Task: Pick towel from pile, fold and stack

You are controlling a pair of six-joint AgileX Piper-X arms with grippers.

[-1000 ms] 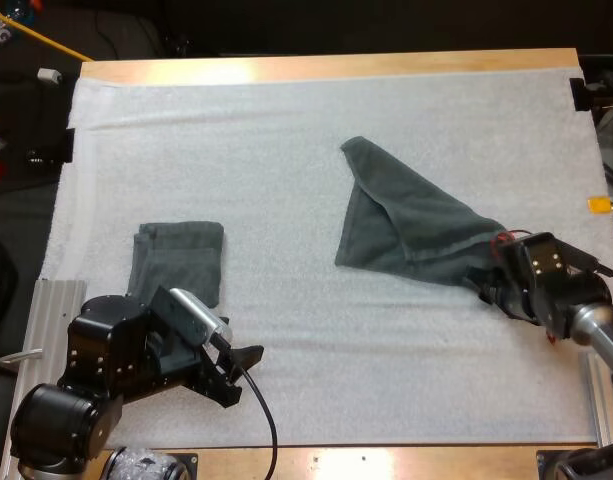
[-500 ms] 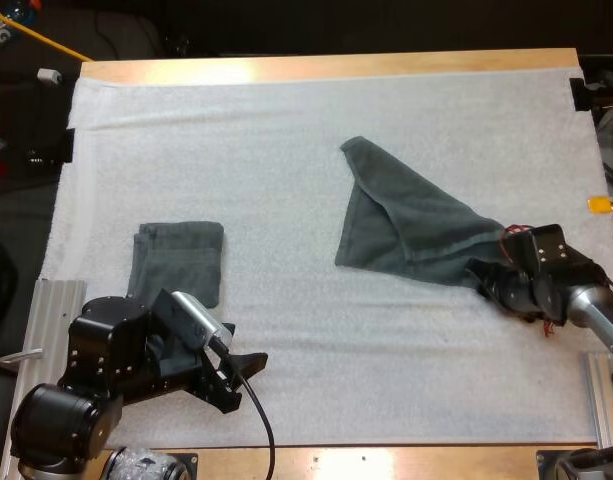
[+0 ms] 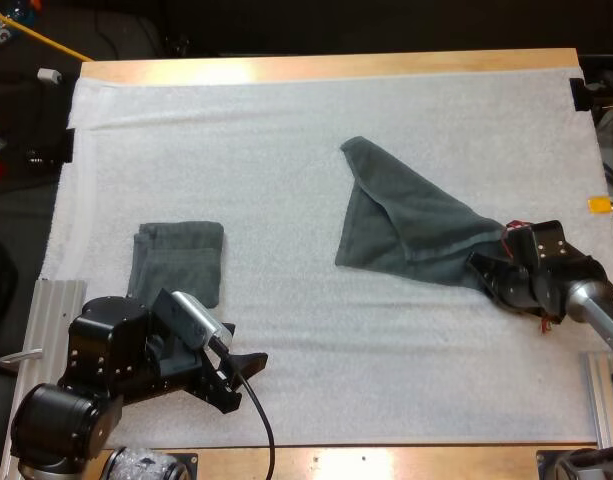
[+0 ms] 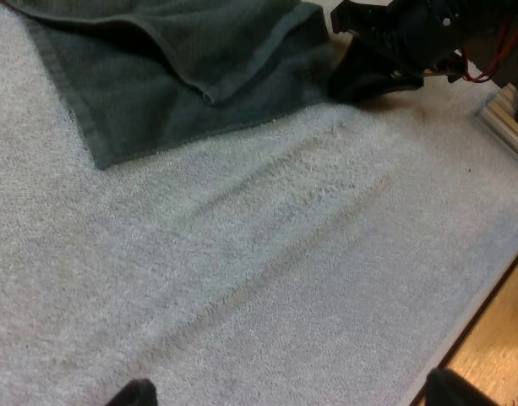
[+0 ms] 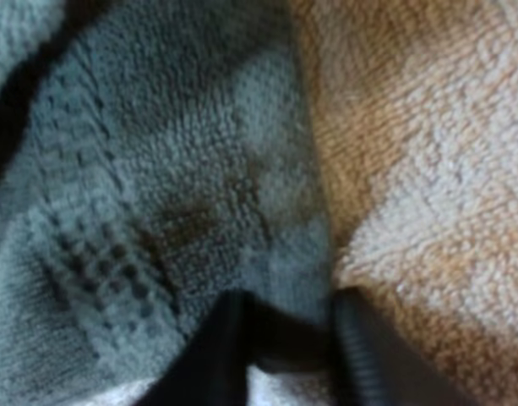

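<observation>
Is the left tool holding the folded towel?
No, the left tool stands open over the white mat, apart from the folded towel.

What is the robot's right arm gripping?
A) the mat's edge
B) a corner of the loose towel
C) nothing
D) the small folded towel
B: the right gripper pinches a corner of the loose towel, fingers pressing it from both sides; the folded towel lies apart.

The left arm (image 3: 106, 360) is black and blocky, with small pale screws on its housing and a round black joint behind the left claw (image 3: 241, 380). The right arm (image 3: 541, 280) has a boxy black wrist, possibly dotted with screw heads, and a silver-grey tube behind the right claw (image 3: 478, 272).
</observation>
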